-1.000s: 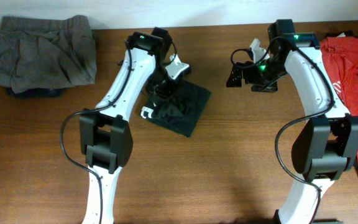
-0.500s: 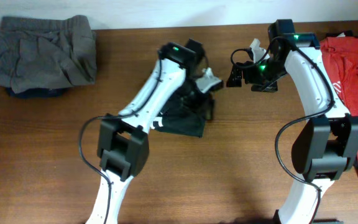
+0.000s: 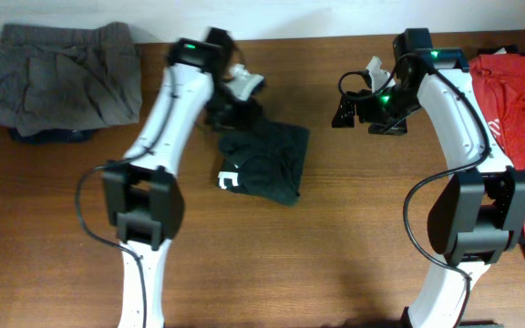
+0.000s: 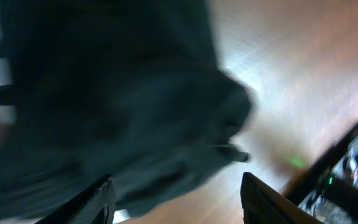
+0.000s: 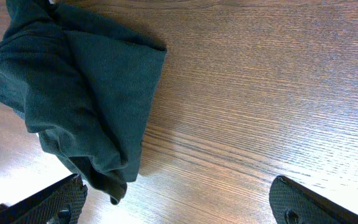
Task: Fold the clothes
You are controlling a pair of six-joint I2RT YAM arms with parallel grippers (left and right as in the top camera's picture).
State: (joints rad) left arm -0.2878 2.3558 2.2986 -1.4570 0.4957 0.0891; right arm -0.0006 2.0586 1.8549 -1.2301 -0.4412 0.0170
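The folded black cotton T-shirt lies just beside the left gripper, whose fingers stand apart, and well apart from the wide-spread, empty right gripper.

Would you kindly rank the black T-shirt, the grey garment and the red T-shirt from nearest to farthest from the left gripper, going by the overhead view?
From the left gripper:
1. Black T-shirt, folded, right beside it in the middle.
2. Grey garment, off to the left, at the back.
3. Red T-shirt, at the far right edge.
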